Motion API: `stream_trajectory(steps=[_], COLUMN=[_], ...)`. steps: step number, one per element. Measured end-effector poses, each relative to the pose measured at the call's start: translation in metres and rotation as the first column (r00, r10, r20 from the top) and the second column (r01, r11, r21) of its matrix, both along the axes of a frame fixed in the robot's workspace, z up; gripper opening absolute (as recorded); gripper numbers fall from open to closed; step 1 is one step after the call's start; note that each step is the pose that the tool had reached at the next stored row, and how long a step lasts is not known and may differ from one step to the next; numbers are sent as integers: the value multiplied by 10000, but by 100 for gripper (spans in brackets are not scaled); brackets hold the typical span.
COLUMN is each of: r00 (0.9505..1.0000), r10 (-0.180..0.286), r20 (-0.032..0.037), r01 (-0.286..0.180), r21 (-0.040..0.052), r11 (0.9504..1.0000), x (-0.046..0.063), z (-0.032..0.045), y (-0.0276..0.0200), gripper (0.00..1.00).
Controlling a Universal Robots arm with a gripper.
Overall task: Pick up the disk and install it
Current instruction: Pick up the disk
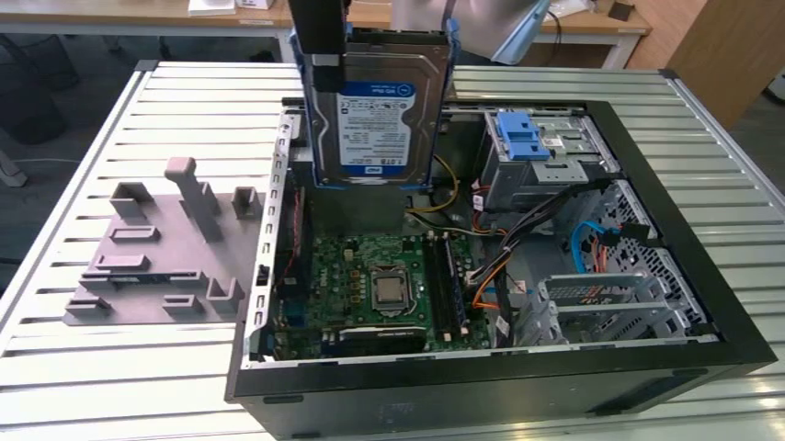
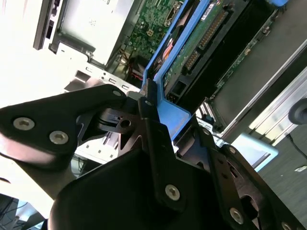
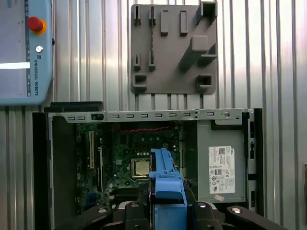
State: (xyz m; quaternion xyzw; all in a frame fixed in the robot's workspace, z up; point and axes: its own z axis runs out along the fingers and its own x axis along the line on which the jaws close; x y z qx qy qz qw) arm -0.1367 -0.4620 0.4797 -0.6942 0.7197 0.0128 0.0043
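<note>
The disk [image 1: 374, 110], a silver-grey hard drive with a blue-and-white label and blue side rails, hangs upright above the back of the open computer case [image 1: 687, 266]. My gripper [image 1: 381, 41] is shut on its upper end, with one black finger [image 1: 322, 37] along its edge on the exterior view's left. In the second wrist view the black fingers [image 2: 148, 120] clamp the blue rail [image 2: 175, 112], and the disk's green circuit board [image 2: 201, 43] runs away from them. In the first wrist view the blue rail [image 3: 165, 184] stands over the motherboard [image 3: 134, 153], rising out of the gripper [image 3: 165, 213].
A silver metal cage with a blue latch [image 1: 540, 147] sits at the case's back on the exterior view's right, with cables beside it. The grey power-supply box [image 3: 223, 163] fills one corner. A grey fixture plate [image 1: 160, 248] lies on the slatted table. A teach pendant [image 3: 24, 48] rests nearby.
</note>
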Motion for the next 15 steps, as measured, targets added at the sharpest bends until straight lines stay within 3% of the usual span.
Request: stream_trajectory(steps=[15], r00=[10000], r10=[1], r20=[-1], r01=[-1], r21=[-2], r11=[10000], x=[210], z=[-8], y=[-69], gripper=[37])
